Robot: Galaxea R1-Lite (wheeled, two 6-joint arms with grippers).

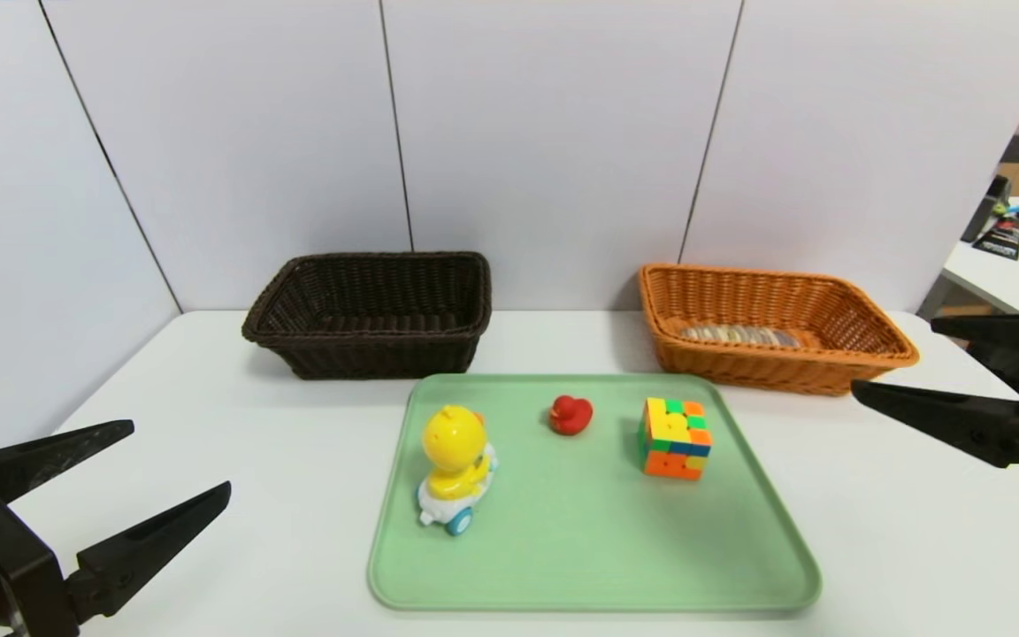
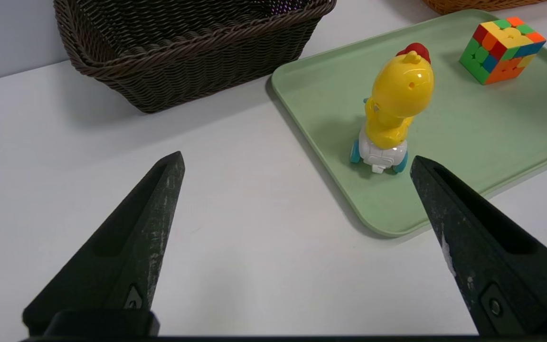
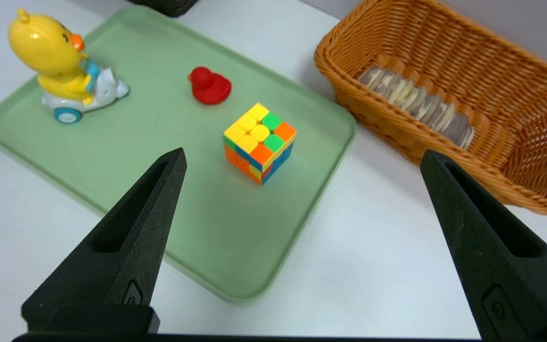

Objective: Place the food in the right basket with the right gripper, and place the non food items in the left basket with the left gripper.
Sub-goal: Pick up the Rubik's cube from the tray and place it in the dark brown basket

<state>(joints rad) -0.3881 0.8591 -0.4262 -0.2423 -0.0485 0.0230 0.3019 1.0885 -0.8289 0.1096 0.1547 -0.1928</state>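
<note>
White table (image 1: 297, 495), green tray (image 1: 580, 566) before 2 baskets.
Loaf (image 1: 739, 336), seemingly ridged, lay inside orange basket (image 1: 863, 354); dark basket (image 1: 368, 349) apart; duck toy (image 1: 455, 464), red duck (image 1: 570, 414), cube (image 1: 675, 438) on tray; left gripper (image 1: 178, 460) and right gripper (image 1: 894, 358) gaped wide, holding nothing.

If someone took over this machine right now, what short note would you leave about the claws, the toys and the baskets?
Left gripper: open, empty, raised beside the pale green plastic tray.
Right gripper: open, empty, near the orange-tan woven wicker basket.
Done: the striped brown and cream ridged loaf lies in the orange basket.
Left: the yellow duck toy on its white wheeled base, the small red rubber duck and the multicoloured puzzle cube all sit on the tray. They go into the dark brown woven wicker basket with the left gripper. No toy shows inside it.
</note>
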